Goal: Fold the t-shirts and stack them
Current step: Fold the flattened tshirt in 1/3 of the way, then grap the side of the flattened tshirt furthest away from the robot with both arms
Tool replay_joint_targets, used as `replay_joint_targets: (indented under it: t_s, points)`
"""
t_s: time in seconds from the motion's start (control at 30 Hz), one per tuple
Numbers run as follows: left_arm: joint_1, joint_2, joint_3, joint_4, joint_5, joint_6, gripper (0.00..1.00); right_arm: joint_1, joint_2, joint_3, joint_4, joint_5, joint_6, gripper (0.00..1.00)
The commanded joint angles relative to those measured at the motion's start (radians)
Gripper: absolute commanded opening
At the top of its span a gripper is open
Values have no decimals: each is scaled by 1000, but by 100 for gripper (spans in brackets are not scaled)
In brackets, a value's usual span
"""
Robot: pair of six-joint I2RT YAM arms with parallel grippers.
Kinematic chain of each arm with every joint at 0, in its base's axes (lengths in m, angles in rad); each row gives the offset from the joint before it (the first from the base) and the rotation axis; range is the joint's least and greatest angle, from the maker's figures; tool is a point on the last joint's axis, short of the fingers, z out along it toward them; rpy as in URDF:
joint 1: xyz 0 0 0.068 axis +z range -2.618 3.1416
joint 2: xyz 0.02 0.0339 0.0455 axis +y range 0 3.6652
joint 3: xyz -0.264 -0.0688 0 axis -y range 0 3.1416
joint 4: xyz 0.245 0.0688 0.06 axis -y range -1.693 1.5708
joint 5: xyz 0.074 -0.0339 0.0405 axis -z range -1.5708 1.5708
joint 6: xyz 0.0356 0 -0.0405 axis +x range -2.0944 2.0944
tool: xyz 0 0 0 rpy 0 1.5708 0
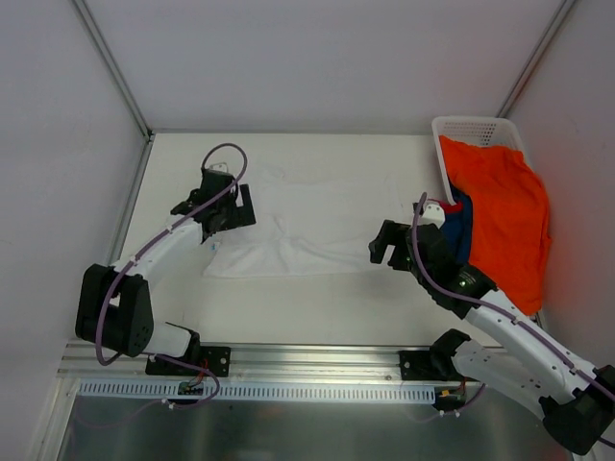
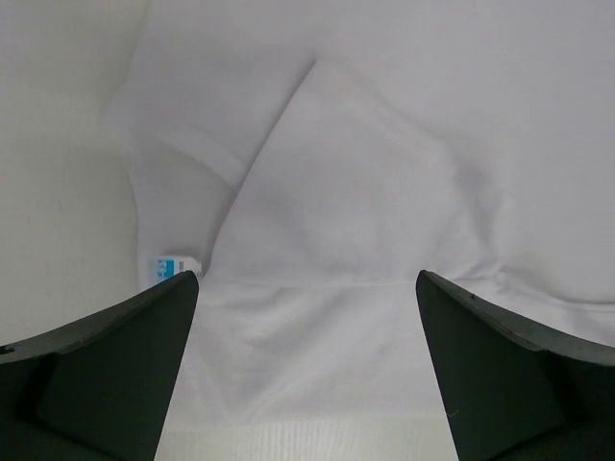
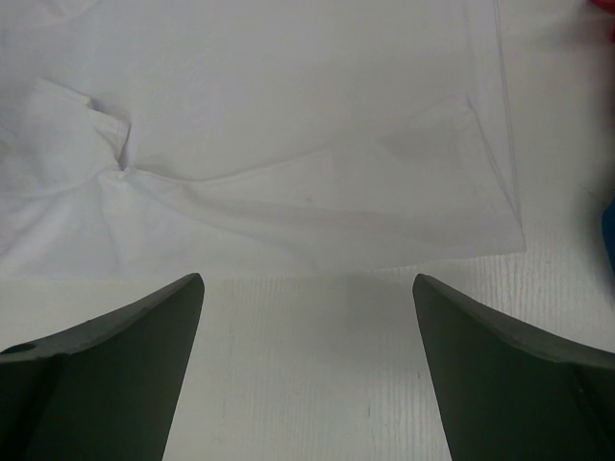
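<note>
Top view, with both wrist views: a white table (image 1: 317, 307) enclosed by pale walls carries all the items. The white t-shirt (image 1: 307, 221), the largest cloth, lies spread and partly folded at the centre of the table, its near hem running straight from 8 o'clock to 4 o'clock, with creases gathered in its lower half. The orange t-shirt (image 1: 504, 226) is at 3 o'clock, draped out of and over the white lattice basket (image 1: 471, 125), which stands in the far corner at 2 o'clock. The navy t-shirt (image 1: 459, 229) shows as a narrow dark strip at the 9 o'clock edge of the orange one, well apart from the white shirt. The left arm (image 1: 159, 250) reaches from 7 o'clock toward the white shirt's 9 o'clock edge; the right arm (image 1: 500, 322) reaches from 5 o'clock toward its 4 o'clock corner. The left gripper (image 1: 240, 213) is over the shirt's edge, jaws spread wide and holding nothing; its wrist view shows only white folds between the fingers (image 2: 307, 279), and contact with the cloth cannot be told. The right gripper (image 1: 384, 248) is likewise released and holds nothing; its wrist view (image 3: 307, 279) shows bare table between the fingers, with the shirt's hem and corner just beyond at 12 o'clock. A small blue-and-white label (image 2: 168, 266) lies at the cloth's edge beside the left gripper's 9 o'clock finger.
</note>
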Motion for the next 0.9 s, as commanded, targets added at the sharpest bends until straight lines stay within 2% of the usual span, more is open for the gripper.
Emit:
replay_joint_targets:
  t_s: [0.0, 0.13, 0.2, 0.27, 0.3, 0.33, 0.4, 0.5, 0.6, 0.63, 0.87]
  points:
    - [6, -17, 179, 29, 36, 105, 99, 4, 36, 58, -12, 18, -25, 96]
    - [12, 136, 454, 37, 40, 240, 99, 4, 112, 120, -23, -26, -36, 96]
    - [43, 293, 562, 35, 159, 315, 99, 4, 140, 146, -20, -86, -33, 96]
    - [83, 477, 754, 21, 216, 366, 99, 4, 175, 160, -16, -118, -44, 96]
    - [98, 532, 879, -8, 274, 378, 99, 4, 186, 166, -16, -140, -50, 96]
    - [115, 640, 941, -31, 292, 386, 99, 4, 192, 168, -14, -147, -57, 97]
    - [172, 730, 1099, -74, 316, 381, 99, 4, 203, 157, -14, -149, -74, 98]
    - [251, 865, 1242, -107, 431, 354, 99, 4, 200, 128, -5, -138, -99, 98]
    - [311, 948, 1311, -126, 488, 357, 99, 2, 200, 114, -6, -126, -119, 98]
    - [331, 979, 1322, -132, 549, 360, 99, 1, 200, 108, -8, -124, -123, 99]
    - [416, 1063, 1384, -146, 718, 360, 99, 2, 172, 118, -23, -151, -125, 99]
